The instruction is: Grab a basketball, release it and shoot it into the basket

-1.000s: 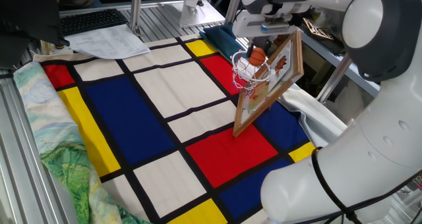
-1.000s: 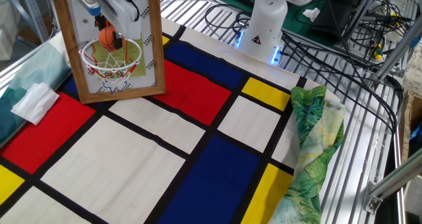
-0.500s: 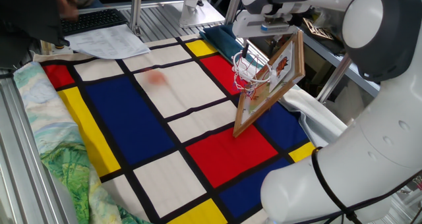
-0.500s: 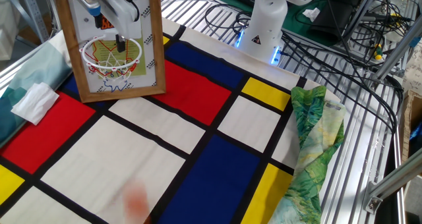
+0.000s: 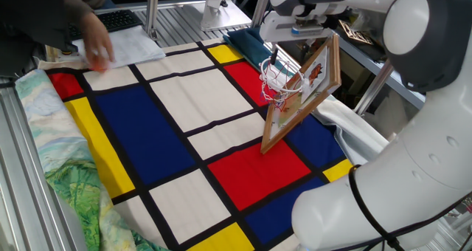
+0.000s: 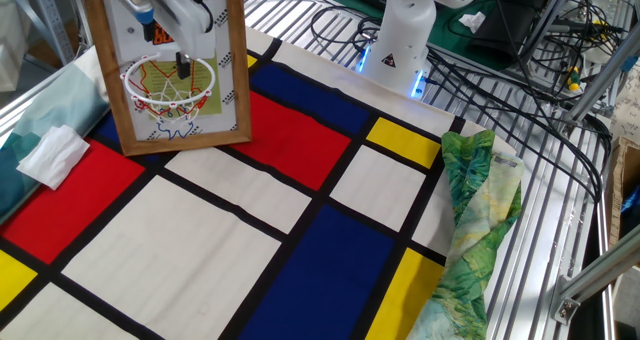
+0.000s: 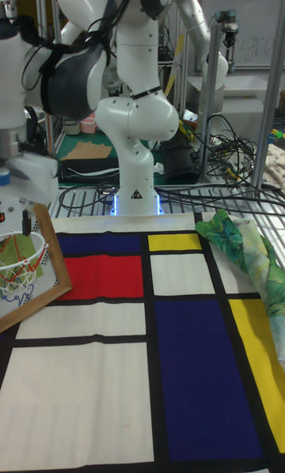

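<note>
The basketball is in a person's hand over the papers. The basket (image 5: 281, 86) is a white rim with a red-and-white string net on a wood-framed backboard that leans at the back right of the checked cloth. It also shows in the other fixed view as the basket (image 6: 170, 86) and at the left edge of the tall view as the basket (image 7: 19, 265). My gripper (image 5: 286, 59) hangs open just above the rim with nothing between its fingers. One dark fingertip (image 6: 183, 62) dips towards the net.
A person's hand (image 5: 96, 47) reaches over papers at the cloth's far corner. A crumpled white tissue (image 6: 52, 152) lies left of the backboard. Green patterned fabric (image 6: 478, 215) drapes one cloth edge. Cables (image 6: 500, 70) and the robot base (image 6: 404, 35) stand behind.
One second ago the ball sat between my fingers over the rim. It dropped, rolled across the cloth as an orange blur, and is now in a person's hand. A person's hand has come in.
</note>
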Robot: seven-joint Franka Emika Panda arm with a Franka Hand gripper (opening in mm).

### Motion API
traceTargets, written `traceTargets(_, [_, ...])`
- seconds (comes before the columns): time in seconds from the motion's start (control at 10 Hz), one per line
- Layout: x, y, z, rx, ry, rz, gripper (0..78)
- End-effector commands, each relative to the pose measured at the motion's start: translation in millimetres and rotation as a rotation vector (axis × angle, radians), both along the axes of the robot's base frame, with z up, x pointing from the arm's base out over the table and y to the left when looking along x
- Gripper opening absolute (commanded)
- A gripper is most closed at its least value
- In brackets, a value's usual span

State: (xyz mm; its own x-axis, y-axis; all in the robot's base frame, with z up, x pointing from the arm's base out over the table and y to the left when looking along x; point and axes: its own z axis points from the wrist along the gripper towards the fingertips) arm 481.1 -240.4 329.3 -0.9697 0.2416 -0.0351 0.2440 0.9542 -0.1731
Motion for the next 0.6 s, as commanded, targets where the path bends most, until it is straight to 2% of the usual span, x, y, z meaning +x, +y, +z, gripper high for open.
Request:
traceTargets(0.1, [7.0,5.1,14.9,-0.058,0.007,0.015,77.3])
traceTargets(0.2, [10.9,2.9,17.2,-0.055,0.019,0.018,77.3])
traceTargets(0.6, [11.6,8.3,17.6,-0.049,0.035,-0.017,77.3])
